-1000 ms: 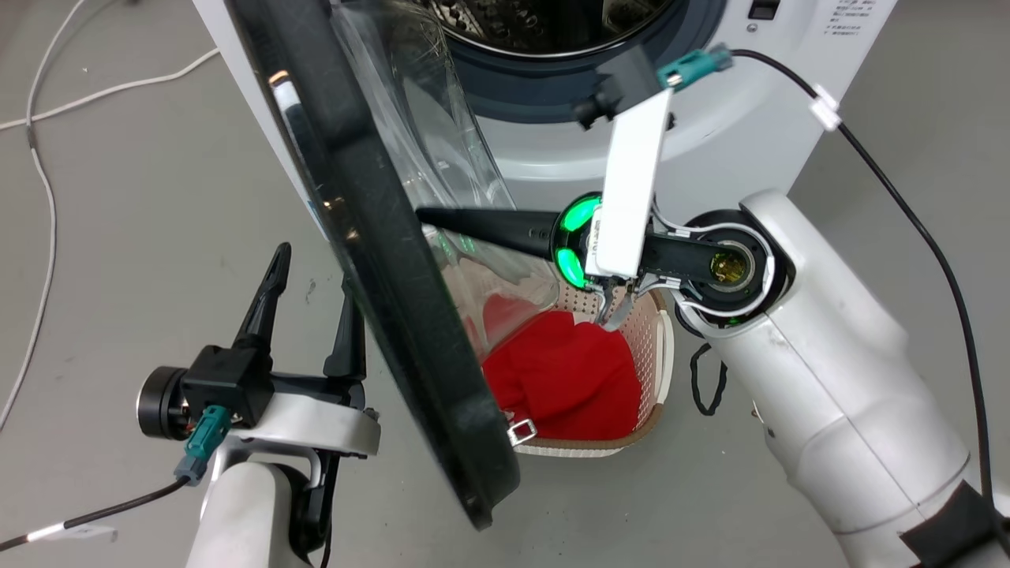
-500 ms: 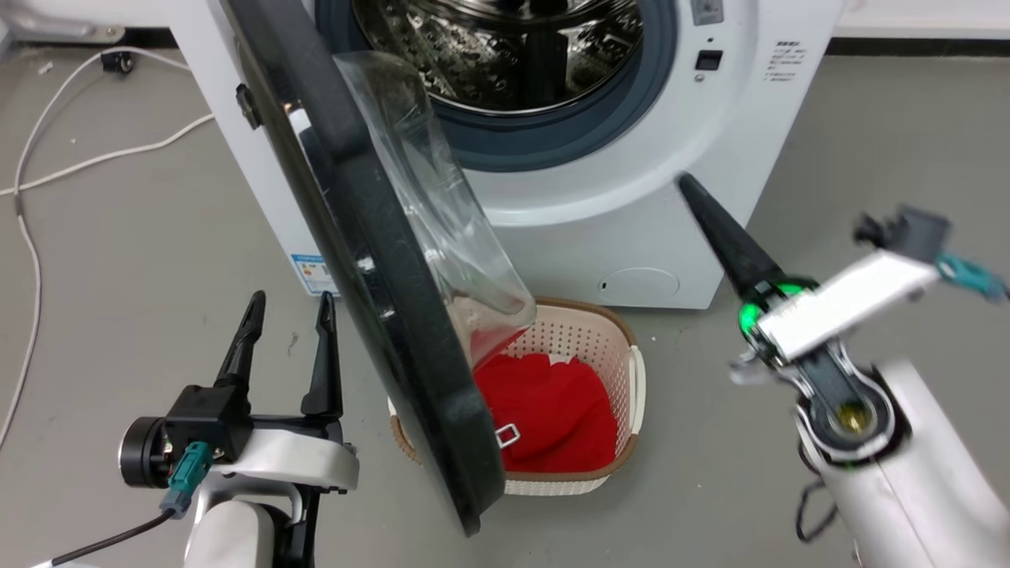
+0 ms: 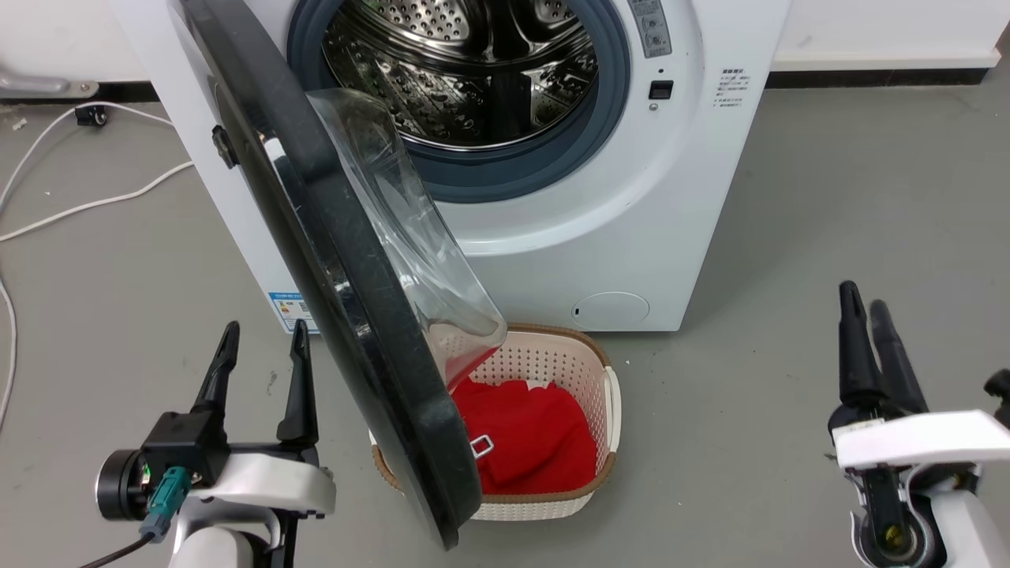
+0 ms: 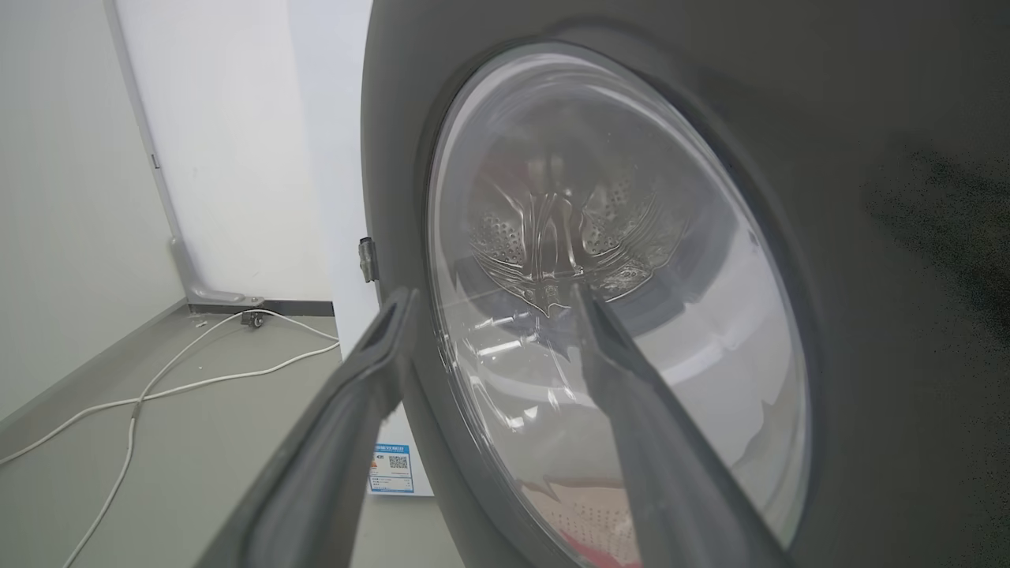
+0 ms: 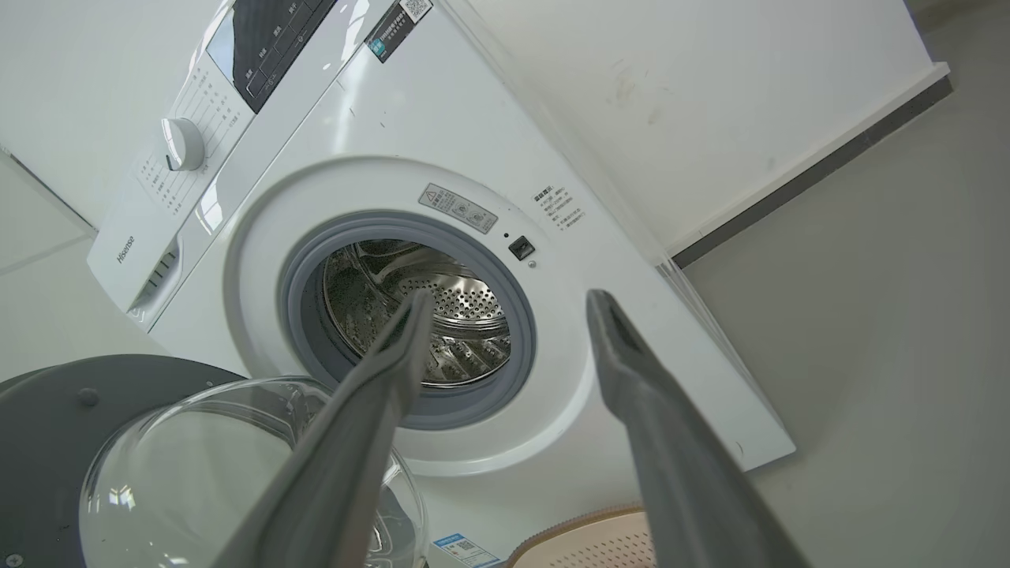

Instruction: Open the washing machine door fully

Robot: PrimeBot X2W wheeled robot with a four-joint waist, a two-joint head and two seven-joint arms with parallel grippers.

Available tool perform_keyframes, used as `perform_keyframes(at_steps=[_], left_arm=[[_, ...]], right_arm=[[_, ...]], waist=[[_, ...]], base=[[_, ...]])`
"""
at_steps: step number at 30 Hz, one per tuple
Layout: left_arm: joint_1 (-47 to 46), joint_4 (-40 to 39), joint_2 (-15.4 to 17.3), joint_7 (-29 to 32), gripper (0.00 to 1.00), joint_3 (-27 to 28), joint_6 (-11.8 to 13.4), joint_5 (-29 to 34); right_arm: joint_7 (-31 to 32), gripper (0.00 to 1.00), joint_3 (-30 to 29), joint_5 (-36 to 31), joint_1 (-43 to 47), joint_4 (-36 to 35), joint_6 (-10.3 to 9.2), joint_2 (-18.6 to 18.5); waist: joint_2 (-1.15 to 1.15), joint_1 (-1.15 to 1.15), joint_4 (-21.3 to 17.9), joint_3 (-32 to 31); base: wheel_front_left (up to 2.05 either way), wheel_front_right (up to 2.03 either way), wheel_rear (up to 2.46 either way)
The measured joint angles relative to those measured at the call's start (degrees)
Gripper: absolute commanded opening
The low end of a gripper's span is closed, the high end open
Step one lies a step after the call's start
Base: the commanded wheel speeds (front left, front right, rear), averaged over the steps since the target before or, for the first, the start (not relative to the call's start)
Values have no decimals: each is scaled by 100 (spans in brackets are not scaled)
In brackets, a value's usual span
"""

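The washing machine door point(image 3: 339, 300) stands swung out on its left hinge, edge-on from the upper left to the lower centre of the head view. This leaves the drum of the washing machine point(image 3: 694, 197) exposed above the laundry basket point(image 3: 612, 410). Neither gripper touches the door. The left gripper point(image 3: 265, 327), at lower left, faces its outer glass with fingers apart. The right gripper point(image 3: 862, 297), at lower right, is spread and empty. The left one is nearly still and the right one is moving away, so the opening seems about done.
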Motion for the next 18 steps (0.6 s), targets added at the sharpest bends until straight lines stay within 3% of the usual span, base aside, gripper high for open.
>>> perform_keyframes(at_steps=[6, 10, 16, 18], left_arm=[[51, 13, 1, 0, 100, 99, 1, 14], [49, 5, 1, 0, 100, 132, -11, 48], [48, -3, 1, 0, 100, 147, -24, 101], [48, -9, 0, 0, 100, 145, -30, 113]], right_arm=[[-73, 100, -988, -2405, 355, -692, 8, 410], [-80, 100, -1282, -4016, 605, -1478, 8, 501], [-27, 100, -949, -4866, 1207, -2087, 9, 530], [-29, 100, -914, -4849, 1302, -2041, 9, 530]], waist=[[0, 0, -30, -27], [0, 0, -26, -19], [0, 0, -32, -12], [0, 0, -37, -11]], base=[[0, 0, 0], [0, 0, 0], [0, 0, 0], [0, 0, 0]])
